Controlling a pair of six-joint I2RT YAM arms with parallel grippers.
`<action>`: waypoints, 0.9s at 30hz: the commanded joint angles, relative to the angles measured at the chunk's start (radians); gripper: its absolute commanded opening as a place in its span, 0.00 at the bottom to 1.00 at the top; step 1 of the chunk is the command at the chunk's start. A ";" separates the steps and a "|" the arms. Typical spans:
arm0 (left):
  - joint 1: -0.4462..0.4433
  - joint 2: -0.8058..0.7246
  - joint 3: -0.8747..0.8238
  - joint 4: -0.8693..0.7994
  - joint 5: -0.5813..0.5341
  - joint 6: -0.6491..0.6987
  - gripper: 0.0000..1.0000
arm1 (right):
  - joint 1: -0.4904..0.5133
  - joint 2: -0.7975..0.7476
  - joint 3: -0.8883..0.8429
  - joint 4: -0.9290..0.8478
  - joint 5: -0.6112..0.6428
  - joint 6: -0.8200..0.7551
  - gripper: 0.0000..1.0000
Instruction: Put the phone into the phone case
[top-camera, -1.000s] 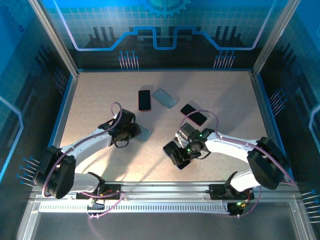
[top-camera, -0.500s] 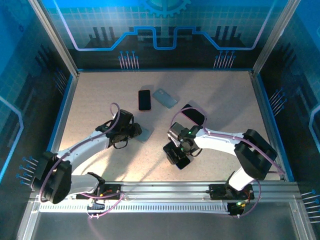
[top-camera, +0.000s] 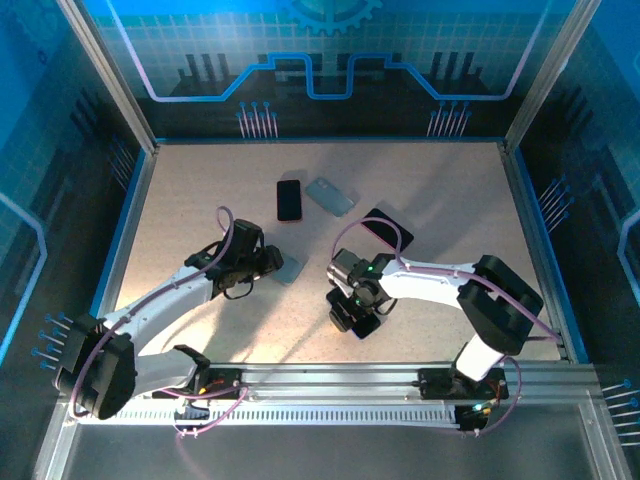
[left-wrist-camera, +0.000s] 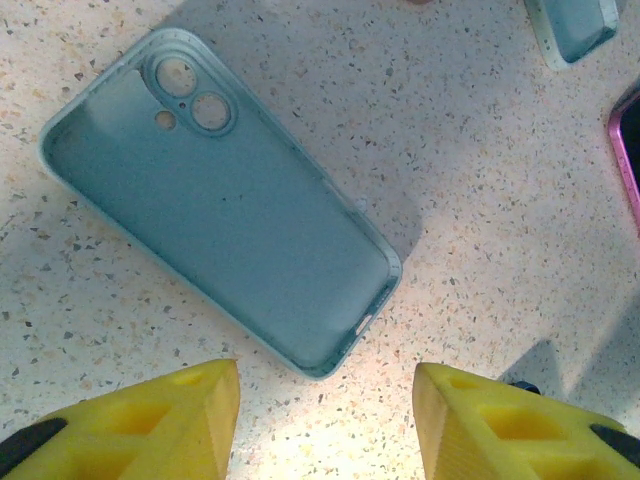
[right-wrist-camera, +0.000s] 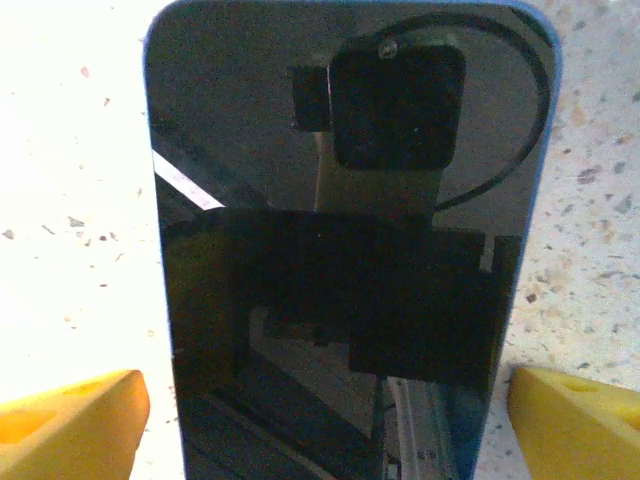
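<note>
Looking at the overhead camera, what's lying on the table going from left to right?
Pink-edged phone → far case → black phone. Left out: the near case, directly below the pink-edged phone in that view, and the phone at the right gripper, which overlaps its neighbours.

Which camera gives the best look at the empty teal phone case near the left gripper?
Left wrist. The teal phone case lies whole and close, open side up, with its camera cutouts clear. The top external view shows it small, at the tip of the left gripper.
</note>
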 joint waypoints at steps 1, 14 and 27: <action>-0.009 -0.011 -0.014 -0.025 0.020 0.017 0.49 | 0.020 0.036 0.018 0.003 0.020 -0.007 0.90; -0.049 -0.017 -0.022 -0.026 0.139 0.027 0.51 | 0.022 0.036 0.019 0.005 0.075 -0.019 0.67; -0.119 0.083 -0.025 0.183 0.348 -0.034 0.58 | 0.010 -0.087 0.114 -0.081 -0.024 -0.075 0.62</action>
